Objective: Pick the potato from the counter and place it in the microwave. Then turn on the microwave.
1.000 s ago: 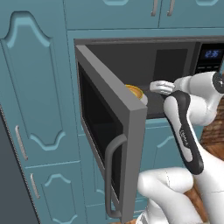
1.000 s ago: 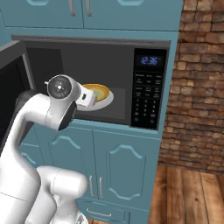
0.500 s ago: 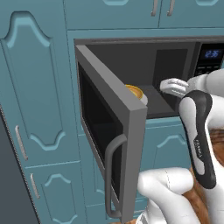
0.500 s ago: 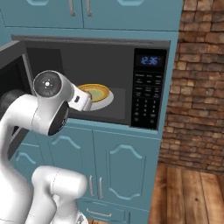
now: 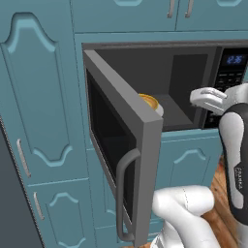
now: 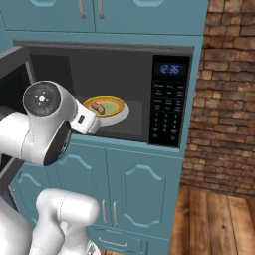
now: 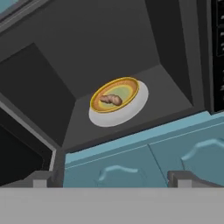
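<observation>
Potato [image 7: 111, 99] lying on plate [image 7: 127, 109] inside microwave [image 6: 172, 55], claw [image 7: 109, 178] open and empty outside: door [image 5: 127, 145] closing due next.

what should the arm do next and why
Probably swing toward the open door to push it shut: the potato already lies on the plate inside the microwave, and the gripper is open, empty and outside the cavity.
</observation>
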Available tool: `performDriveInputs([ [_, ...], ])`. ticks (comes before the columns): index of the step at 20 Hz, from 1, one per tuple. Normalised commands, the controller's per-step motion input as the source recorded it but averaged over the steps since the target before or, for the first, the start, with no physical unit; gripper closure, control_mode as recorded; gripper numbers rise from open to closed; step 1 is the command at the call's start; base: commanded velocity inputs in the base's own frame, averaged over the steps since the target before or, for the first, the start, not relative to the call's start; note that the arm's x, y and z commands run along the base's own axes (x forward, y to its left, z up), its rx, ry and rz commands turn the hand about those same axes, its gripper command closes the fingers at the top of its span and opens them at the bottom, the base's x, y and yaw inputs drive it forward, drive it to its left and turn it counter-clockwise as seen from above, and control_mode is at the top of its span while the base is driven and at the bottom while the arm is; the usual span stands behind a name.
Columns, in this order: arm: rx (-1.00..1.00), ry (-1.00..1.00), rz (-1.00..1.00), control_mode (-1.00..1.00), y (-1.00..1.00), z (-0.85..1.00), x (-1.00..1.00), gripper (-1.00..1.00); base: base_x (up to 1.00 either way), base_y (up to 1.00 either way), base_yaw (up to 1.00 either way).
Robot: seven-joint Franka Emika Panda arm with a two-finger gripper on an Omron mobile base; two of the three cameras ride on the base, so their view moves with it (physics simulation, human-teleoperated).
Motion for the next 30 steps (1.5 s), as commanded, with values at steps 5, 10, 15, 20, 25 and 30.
performDriveInputs([
  [5,0.04,0.09,0.0,-1.0,-0.06,0.15,-0.44,-1.0,0.0,0.0,0.0],
  [10,0.06,0.09,0.0,-1.0,-0.1,0.15,-0.45,-1.0,0.0,0.0,0.0],
  [15,0.08,0.05,0.0,-1.0,-0.05,0.09,-0.47,-1.0,0.0,0.0,0.0],
  [20,0.07,0.01,0.0,-1.0,-0.01,0.07,-0.49,-1.0,0.0,0.0,0.0],
  [25,0.1,0.0,0.0,-1.0,0.0,0.04,-0.5,-1.0,0.0,0.0,0.0],
  [30,0.1,0.02,0.0,-1.0,0.02,0.02,-0.44,-1.0,0.0,0.0,0.0],
])
